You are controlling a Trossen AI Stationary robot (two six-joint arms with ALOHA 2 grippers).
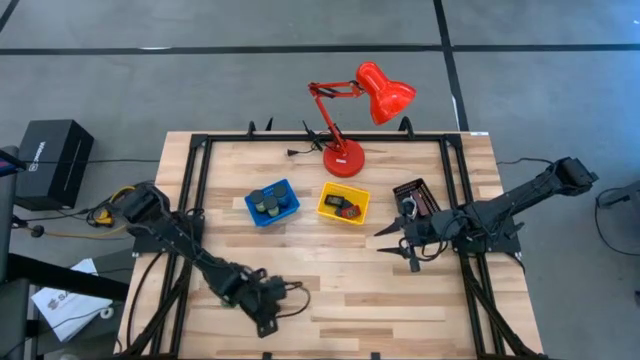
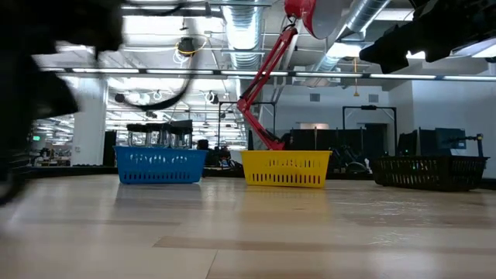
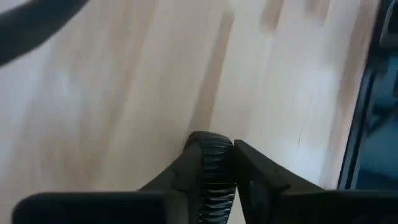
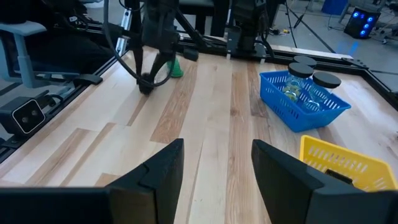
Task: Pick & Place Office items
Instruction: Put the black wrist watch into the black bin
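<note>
Low in the overhead frame, the left gripper [image 1: 268, 322] pinches a ridged black disc [image 3: 216, 180], probably to lift it toward the blue tray [image 1: 272, 203]. At center right, the right gripper [image 1: 392, 243] waits, fingers spread. More items already fill the yellow tray [image 1: 343, 203].

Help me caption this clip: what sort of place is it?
Probably a robotics lab or industrial workshop: exposed ceiling ducts hang overhead, a wooden table carries two robot arms, and a grey concrete floor marked with dark lines surrounds it.
</note>
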